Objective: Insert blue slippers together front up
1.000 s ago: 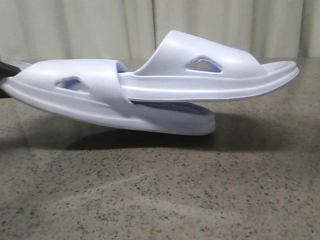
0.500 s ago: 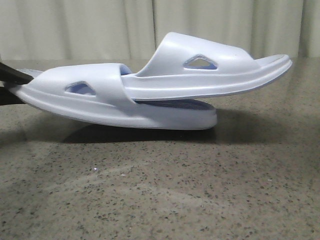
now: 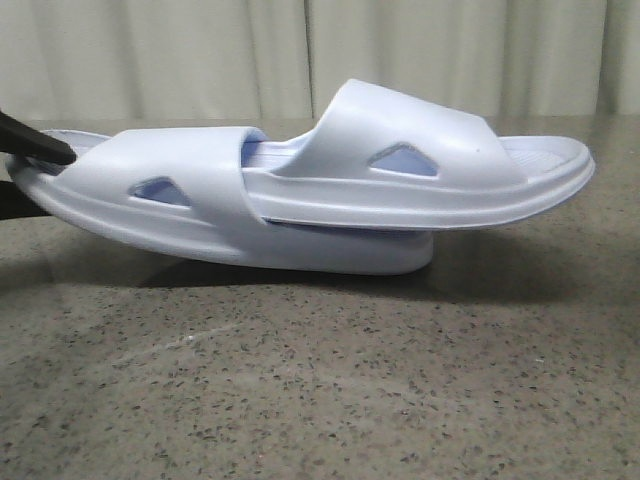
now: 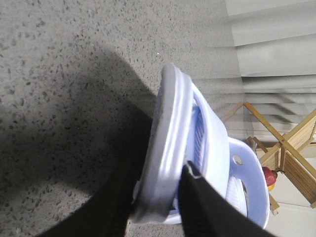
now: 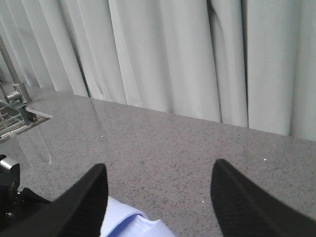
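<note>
The blue slippers are nested together. The lower one (image 3: 190, 205) points left, and its heel end sits low by the table. The upper one (image 3: 430, 160) lies on it with its end pushed under the lower one's strap. My left gripper (image 3: 25, 170) is at the far left, shut on the lower slipper's toe rim (image 4: 165, 148). One black finger (image 4: 207, 207) presses the footbed side and the other (image 4: 108, 207) the sole side. My right gripper (image 5: 158, 173) is open over the table, with only a corner of a slipper (image 5: 133, 224) below it. It does not show in the front view.
The table is speckled grey stone (image 3: 320, 380), with a pale curtain (image 3: 300, 50) behind it. A wooden rack (image 4: 286, 148) and a red object (image 4: 269, 175) stand beyond the table. A metal rack (image 5: 10, 118) sits at the table's edge in the right wrist view.
The upper slipper's free end dipped, closing the gap onto the lower slipper's footbed. The held heel end rose slightly and the pair shifted a little right.
</note>
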`<state>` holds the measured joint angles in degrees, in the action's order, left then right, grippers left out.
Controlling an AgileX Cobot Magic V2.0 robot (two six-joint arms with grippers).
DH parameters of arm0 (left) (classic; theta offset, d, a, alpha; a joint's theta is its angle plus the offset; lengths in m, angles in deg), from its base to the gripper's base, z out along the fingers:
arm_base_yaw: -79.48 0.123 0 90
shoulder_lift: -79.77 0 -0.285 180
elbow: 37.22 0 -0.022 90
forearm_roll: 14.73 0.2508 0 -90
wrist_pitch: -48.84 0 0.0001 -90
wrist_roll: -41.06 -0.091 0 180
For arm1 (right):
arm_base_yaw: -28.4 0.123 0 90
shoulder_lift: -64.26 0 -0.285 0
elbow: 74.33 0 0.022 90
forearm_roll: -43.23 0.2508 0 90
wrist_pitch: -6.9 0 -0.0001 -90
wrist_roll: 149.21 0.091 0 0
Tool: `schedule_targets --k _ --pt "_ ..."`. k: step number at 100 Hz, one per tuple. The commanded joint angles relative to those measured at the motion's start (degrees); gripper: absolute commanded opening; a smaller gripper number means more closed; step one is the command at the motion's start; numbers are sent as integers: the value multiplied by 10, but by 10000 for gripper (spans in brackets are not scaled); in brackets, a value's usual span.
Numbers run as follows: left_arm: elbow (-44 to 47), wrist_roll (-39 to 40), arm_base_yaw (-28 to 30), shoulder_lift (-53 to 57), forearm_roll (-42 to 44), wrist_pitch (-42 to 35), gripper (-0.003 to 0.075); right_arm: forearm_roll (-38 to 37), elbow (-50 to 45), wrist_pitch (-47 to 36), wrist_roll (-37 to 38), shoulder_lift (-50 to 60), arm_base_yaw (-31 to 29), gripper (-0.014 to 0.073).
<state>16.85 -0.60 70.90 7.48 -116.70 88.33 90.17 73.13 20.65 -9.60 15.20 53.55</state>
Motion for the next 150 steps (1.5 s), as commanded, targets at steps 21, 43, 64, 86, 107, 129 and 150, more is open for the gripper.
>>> schedule_targets --k 21,43,64,86,107,129,150 --pt "-18 -37 -4 7 -46 21 383 2 15 -27 -11 4 1 397" --pt "-18 -79 -4 7 -46 -20 383 2 15 -23 -11 4 1 397" --pt "-20 -117 -4 7 -46 -60 383 2 15 -22 -11 4 1 397" --pt "-23 -161 -4 7 -46 -108 383 2 15 -21 -11 4 1 397" --pt "-61 -214 -4 17 -46 -130 383 2 15 -23 -11 4 1 397" --pt "-95 -275 -4 79 -38 -198 383 -25 15 -40 -11 4 -4 397" --pt "-97 -288 -4 180 67 -277 383 -43 12 -36 -11 4 -64 397"
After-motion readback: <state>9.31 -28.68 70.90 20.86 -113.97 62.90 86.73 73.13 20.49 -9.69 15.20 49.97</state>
